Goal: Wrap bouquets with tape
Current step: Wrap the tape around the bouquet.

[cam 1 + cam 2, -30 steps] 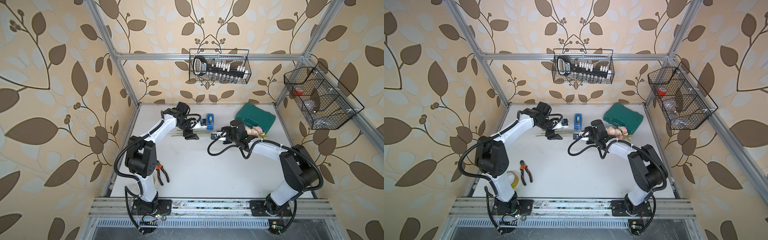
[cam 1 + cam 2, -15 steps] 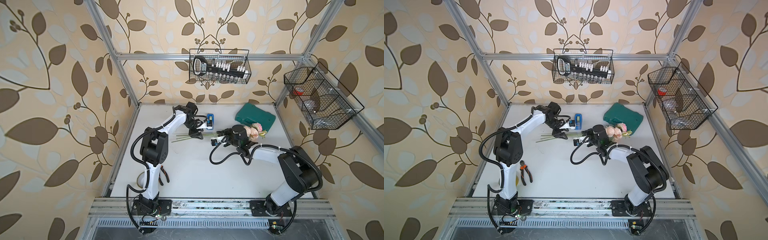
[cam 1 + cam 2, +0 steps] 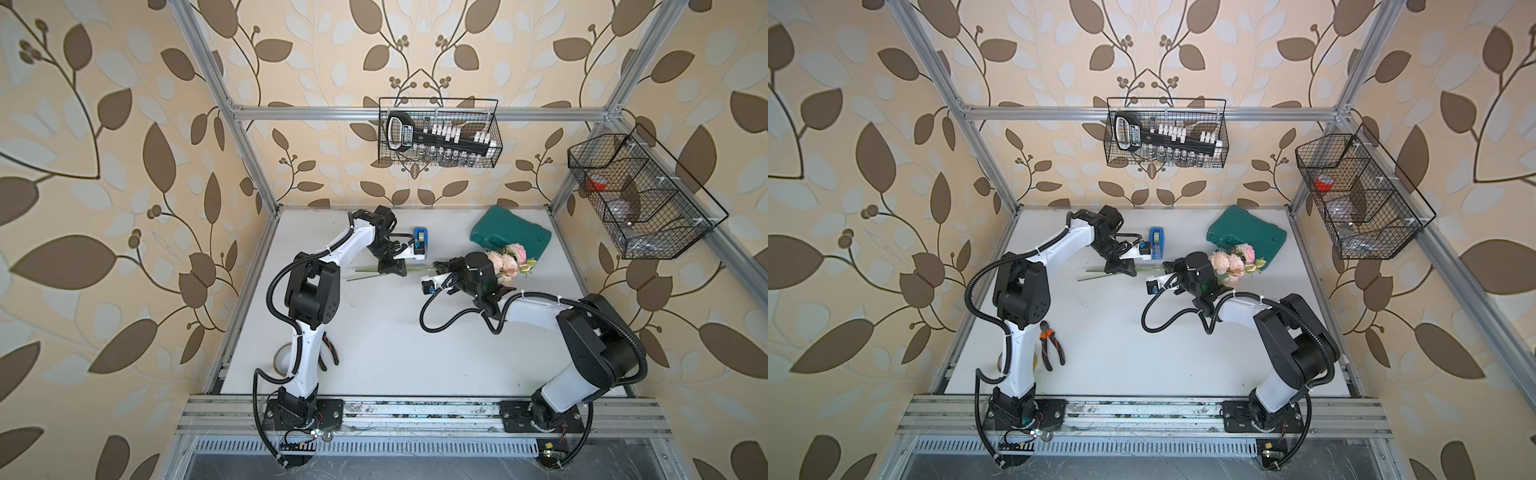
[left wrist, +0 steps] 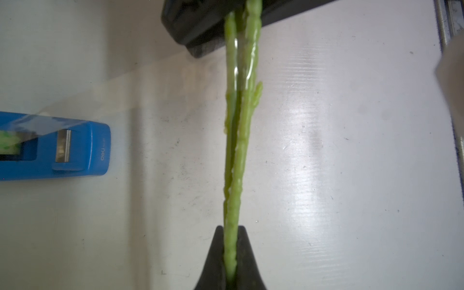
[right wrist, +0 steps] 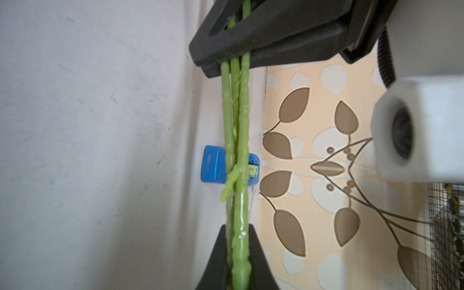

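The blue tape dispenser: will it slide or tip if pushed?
Probably light: the blue tape dispenser looks small and plastic. It likely slides; the table looks smooth, glossy. A tape strip joins it to the stems, so pulling may drag it.

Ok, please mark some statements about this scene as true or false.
The left gripper and the right gripper are both shut on the thin green stems. True.
A clear tape strip runs from the small blue tape dispenser to the stems. True.
The dispenser hangs in the left gripper. False: it stands on the white table.
The pink and cream flower heads lie at the left arm's base. False: they are near the dark green case.
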`<state>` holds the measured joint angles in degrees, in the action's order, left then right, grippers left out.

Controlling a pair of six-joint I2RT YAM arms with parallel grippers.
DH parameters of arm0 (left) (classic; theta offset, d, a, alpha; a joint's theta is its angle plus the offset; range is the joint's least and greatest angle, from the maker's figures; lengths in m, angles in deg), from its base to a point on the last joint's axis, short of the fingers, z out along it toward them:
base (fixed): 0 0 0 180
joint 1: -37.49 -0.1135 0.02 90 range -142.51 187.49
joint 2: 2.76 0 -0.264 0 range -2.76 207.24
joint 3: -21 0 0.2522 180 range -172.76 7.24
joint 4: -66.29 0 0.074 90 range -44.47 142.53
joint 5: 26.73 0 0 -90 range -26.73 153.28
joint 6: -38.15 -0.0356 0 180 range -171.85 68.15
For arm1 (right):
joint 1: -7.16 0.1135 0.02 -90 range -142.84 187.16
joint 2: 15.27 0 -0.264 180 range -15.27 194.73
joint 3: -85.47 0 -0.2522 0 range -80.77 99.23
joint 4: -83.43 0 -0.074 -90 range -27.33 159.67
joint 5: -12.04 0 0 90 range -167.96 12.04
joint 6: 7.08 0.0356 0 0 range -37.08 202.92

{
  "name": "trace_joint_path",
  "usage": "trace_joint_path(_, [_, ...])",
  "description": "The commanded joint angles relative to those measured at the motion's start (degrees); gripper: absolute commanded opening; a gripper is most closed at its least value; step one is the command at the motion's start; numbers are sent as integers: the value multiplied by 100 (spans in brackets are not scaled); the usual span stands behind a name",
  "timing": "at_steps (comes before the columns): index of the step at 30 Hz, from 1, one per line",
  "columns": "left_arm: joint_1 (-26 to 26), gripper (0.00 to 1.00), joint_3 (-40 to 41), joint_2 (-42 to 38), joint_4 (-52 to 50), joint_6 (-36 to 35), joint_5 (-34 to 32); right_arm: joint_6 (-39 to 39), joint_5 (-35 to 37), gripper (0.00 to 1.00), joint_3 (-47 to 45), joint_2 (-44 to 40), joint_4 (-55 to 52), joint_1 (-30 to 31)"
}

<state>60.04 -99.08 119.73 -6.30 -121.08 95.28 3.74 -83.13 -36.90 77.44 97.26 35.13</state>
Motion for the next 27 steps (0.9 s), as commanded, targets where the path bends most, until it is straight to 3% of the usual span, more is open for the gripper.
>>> trace_joint_path(1, [31, 0, 391, -329, 844, 147, -424, 497, -507, 26, 252, -389, -557, 112])
trace_joint_path(4, [31, 0, 1083, -811, 1802, 321, -660, 596, -502, 63, -50, -627, -376, 109])
trace_joint_path(5, [31, 0, 1271, -942, 2046, 393, -710, 694, -468, 66, -137, -720, -320, 111])
trace_joint_path(10, [112, 0, 1862, -1413, 2647, 296, -1061, 1602, -350, 69, -397, -1524, -750, 104])
trace_joint_path(15, [279, 0, 2569, -1822, 3491, 169, -1533, 2422, -222, 71, -26, -1842, -1520, 35])
trace_joint_path(20, [425, 0, 3022, -2164, 4173, 94, -1839, 3458, -830, 64, 1006, -1451, -2573, -394])
trace_joint_path(22, [503, 0, 3229, -2284, 4474, -23, -2044, 3497, -1178, 61, 1512, -1148, -3290, -487])
trace_joint_path(27, [593, 0, 3571, -2539, 5042, -30, -2100, 3475, -1291, 51, 2266, -448, -4259, -529])
